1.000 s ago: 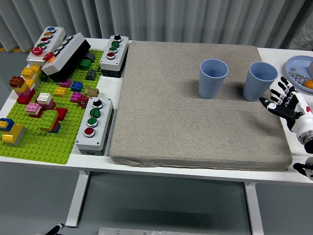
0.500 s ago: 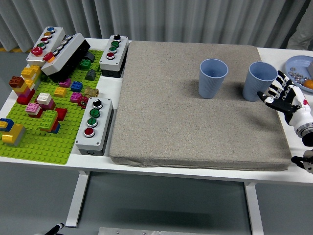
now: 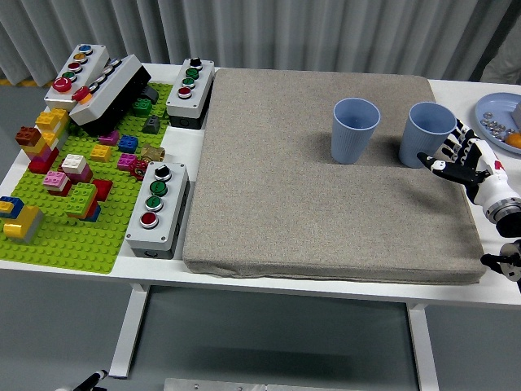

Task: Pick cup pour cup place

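Two light blue cups stand upright on the grey mat point(image 3: 309, 212): the left cup point(image 3: 355, 130) and the right cup point(image 3: 423, 130), near the mat's far right. My right hand point(image 3: 456, 156) comes in from the right edge and is against the right cup's right side. Its fingers point(image 3: 466, 145) are spread beside the cup wall and the thumb reaches in front of the cup's base. The hand is open and not closed on the cup. What is inside the cups is hidden. Only a tip of my left hand is in view, at the bottom left edge.
A blue plate point(image 3: 493, 107) with small items lies at the far right behind my hand. A green brick baseplate point(image 3: 73, 240) with loose bricks and button boxes point(image 3: 159, 204) fill the left side. A person's sleeve shows at the top right corner.
My right hand has moved up and left to the right cup and now touches it. The right cup has shifted slightly to the left.
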Controlling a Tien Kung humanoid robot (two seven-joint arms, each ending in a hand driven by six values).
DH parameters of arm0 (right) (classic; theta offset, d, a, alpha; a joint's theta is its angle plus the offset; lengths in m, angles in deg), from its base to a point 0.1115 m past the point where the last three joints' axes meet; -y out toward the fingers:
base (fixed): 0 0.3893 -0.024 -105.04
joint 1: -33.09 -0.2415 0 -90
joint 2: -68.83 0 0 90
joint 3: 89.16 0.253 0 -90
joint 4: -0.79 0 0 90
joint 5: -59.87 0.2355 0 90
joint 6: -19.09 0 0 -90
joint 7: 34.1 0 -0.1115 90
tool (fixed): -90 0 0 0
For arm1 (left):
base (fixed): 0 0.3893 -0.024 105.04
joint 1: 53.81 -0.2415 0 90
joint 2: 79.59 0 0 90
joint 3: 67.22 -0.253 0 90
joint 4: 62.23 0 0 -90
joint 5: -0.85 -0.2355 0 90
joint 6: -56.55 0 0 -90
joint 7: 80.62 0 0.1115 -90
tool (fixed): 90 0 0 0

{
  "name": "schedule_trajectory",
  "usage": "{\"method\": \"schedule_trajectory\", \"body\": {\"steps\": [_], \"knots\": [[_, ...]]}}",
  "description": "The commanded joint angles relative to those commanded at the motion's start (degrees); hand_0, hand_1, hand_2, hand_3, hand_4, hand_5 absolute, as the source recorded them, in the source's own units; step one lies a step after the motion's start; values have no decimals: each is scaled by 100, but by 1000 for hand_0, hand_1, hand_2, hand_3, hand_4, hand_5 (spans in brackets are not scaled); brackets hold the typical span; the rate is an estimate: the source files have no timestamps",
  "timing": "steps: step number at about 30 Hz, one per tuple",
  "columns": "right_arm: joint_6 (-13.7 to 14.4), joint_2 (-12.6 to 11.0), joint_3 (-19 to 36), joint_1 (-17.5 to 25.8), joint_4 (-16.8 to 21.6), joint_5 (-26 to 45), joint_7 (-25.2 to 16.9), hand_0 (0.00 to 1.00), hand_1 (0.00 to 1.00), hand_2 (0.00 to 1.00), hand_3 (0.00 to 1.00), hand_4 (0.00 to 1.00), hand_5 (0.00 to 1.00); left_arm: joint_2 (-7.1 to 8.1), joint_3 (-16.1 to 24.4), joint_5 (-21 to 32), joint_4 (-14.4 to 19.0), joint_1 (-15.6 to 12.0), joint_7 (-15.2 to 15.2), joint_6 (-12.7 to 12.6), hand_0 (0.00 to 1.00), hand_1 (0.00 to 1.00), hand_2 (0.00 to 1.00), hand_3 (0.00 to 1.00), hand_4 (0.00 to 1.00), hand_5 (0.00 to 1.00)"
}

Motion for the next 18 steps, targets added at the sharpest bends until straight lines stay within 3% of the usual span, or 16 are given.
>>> {"method": "schedule_trajectory", "body": {"steps": [18], "knots": [[-45,45,-22,-117,-221,80,-60,998,969,998,998,852,257,3,-1,-13,0,36,1,6,818,820,880,816,634,998]]}}
